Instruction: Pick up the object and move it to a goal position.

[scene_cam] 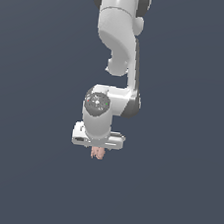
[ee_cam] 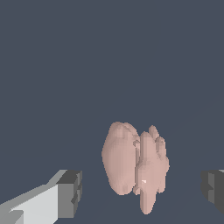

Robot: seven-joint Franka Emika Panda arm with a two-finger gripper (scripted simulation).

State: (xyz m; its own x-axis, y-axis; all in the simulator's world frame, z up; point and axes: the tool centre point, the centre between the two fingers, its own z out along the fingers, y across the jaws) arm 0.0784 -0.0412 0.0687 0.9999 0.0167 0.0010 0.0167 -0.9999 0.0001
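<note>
The object (ee_cam: 133,166) is a pale pink, lumpy blob with a bumpy surface. In the wrist view it lies between the two dark finger pads (ee_cam: 71,193), with a clear gap on each side. My gripper (ee_cam: 142,190) is open and straddles it without touching it. In the exterior view the white hand of the gripper (scene_cam: 98,146) hangs straight above the object (scene_cam: 97,153), so only a small pink part shows under it. The fingers themselves are hard to make out there.
A plain dark blue-grey surface (scene_cam: 27,173) fills both views. The white arm (scene_cam: 119,30) comes down from the upper middle of the exterior view.
</note>
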